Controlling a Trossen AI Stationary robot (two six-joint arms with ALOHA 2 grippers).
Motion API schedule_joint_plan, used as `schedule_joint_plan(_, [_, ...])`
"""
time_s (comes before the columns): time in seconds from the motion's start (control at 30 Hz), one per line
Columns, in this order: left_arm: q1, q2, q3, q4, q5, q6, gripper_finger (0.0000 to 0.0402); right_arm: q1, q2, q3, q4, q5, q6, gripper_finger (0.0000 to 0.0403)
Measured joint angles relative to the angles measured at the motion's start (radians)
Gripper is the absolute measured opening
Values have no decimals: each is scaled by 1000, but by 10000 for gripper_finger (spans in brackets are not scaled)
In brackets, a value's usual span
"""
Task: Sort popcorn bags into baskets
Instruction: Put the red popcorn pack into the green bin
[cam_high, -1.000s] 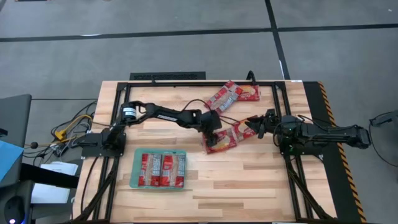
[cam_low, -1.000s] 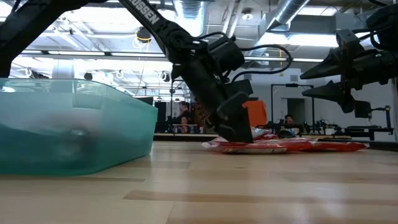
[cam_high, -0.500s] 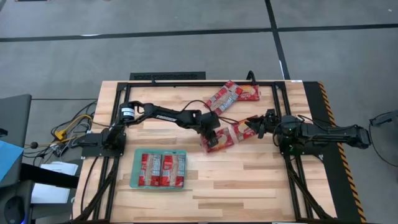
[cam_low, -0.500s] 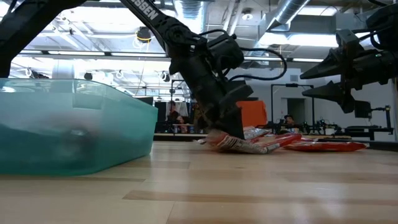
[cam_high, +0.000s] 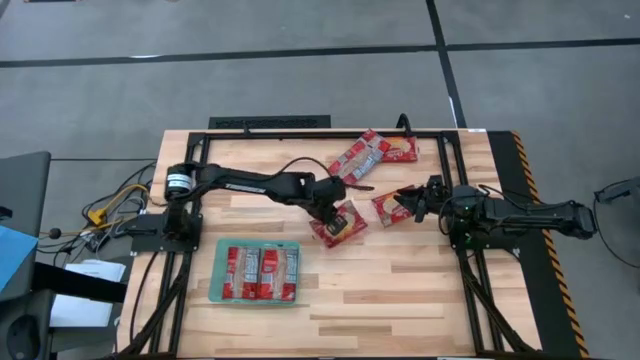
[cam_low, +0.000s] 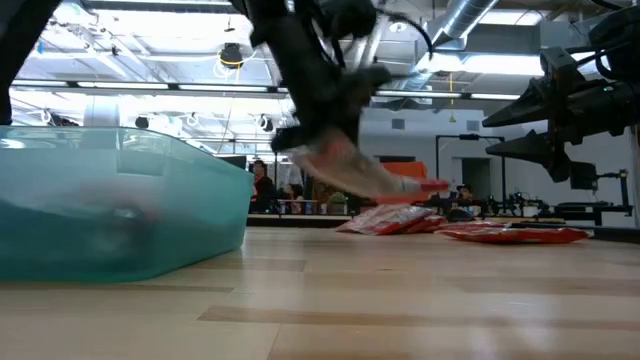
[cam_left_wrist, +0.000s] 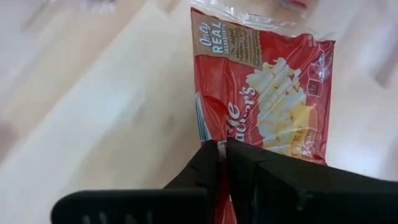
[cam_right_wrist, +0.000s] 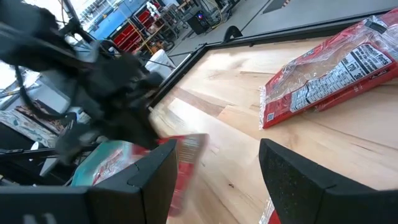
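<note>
1. Since the earlier frames the left gripper (cam_high: 338, 215) has drawn one popcorn bag (cam_high: 338, 224) away from the loose bag (cam_high: 391, 207) it lay beside and raised it; in the low view the bag (cam_low: 365, 177) now hangs clear of the tabletop (cam_high: 400, 290).
2. Jaws of the left gripper (cam_left_wrist: 222, 151): fully closed, pinching the bag (cam_left_wrist: 264, 93) near its middle. This pick appears complete; carriage to the basket is judged the next step.
3. The held bag sits near the tabletop's centre, its long axis running roughly from 8 to 2 o'clock in the high view, printed face up, free end sagging.
4. The basket (cam_high: 216, 272), at 7 o'clock from the bag, already holds packets laid flat.
5. The right gripper (cam_high: 412, 203) waits at 3 o'clock, jaws part open, empty, over the loose bag.
</note>
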Motion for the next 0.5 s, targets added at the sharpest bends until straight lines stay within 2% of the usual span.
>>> schedule_joint_plan(0.3, [-234, -171, 3, -378, -216, -353, 0, 0, 0, 0, 0, 0, 0, 249])
schedule_joint_plan(0.5, [-415, -227, 4, -628, -347, -732, 0, 0, 0, 0, 0, 0, -1, 249])
